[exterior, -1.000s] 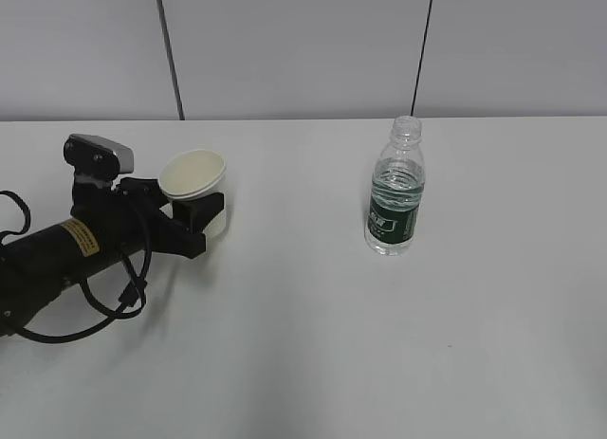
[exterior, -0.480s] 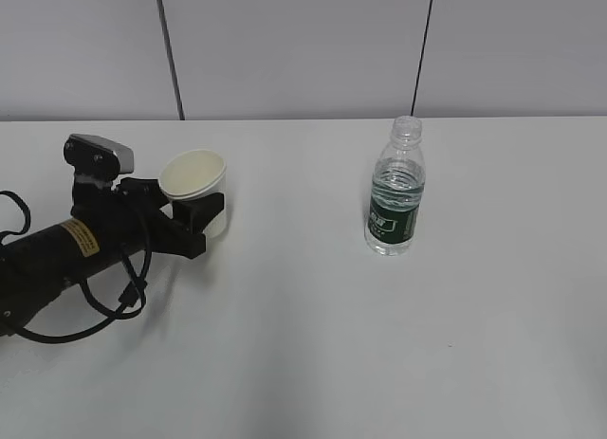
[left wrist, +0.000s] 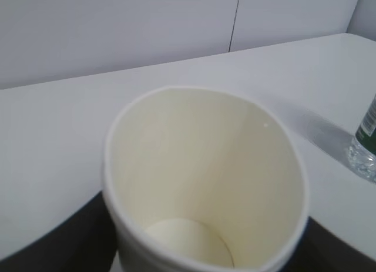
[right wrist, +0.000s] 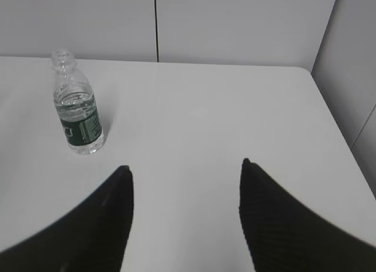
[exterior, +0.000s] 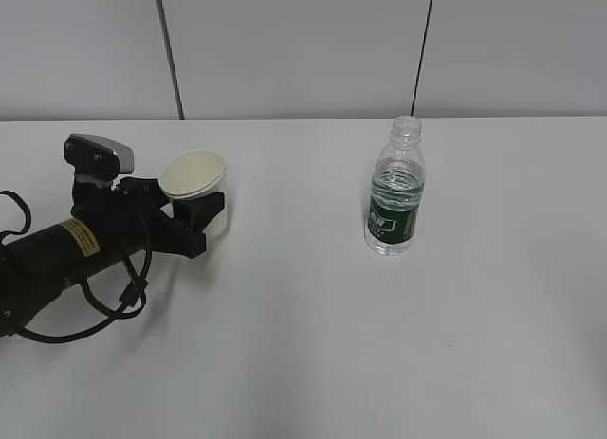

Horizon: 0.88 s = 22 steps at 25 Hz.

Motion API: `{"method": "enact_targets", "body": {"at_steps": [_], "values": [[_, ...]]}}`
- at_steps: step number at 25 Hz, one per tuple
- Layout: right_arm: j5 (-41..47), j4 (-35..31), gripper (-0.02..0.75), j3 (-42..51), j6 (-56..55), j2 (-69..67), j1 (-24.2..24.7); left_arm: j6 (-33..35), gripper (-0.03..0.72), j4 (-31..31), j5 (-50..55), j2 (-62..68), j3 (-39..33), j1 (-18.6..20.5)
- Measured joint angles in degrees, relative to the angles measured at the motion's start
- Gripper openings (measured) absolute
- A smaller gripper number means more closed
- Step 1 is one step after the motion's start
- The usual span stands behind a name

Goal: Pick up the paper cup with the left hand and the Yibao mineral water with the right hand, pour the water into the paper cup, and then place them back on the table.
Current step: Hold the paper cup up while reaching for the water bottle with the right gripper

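- My left hand (exterior: 194, 221) pinches the paper cup (exterior: 194, 188) low on its wall, mouth up to take water.
- My right hand (right wrist: 185, 187), fingers spread, faces the Yibao mineral water (exterior: 395, 190), which stands right of the cup on the desk (exterior: 313, 344).

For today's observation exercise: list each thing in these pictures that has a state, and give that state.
Paper cup: upright, empty, between the fingers of the left pincer.
Yibao mineral water: upright on the table, uncapped, partly filled, untouched.
Right pincer: open, empty, apart from the bottle.
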State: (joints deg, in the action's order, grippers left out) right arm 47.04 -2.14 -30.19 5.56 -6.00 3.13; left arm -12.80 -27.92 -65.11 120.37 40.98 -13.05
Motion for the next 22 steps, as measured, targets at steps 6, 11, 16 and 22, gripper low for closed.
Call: {"method": "enact_targets", "body": {"at_steps": [6, 11, 16, 22], "values": [[-15.45, 0.0, 0.429, 0.0, 0.13, -12.2, 0.0, 0.0, 0.435, 0.27, -0.06, 0.0, 0.0, 0.0], [-28.8, 0.0, 0.429, 0.0, 0.25, -21.64, 0.0, 0.0, 0.434, 0.27, -0.06, 0.0, 0.0, 0.0], [-38.63, 0.0, 0.429, 0.0, 0.25, -29.7, 0.0, 0.0, 0.434, 0.32, -0.06, 0.0, 0.0, 0.0], [-50.24, 0.0, 0.429, 0.33, 0.39, -38.52, 0.0, 0.0, 0.434, 0.32, -0.06, 0.0, 0.0, 0.0]]}}
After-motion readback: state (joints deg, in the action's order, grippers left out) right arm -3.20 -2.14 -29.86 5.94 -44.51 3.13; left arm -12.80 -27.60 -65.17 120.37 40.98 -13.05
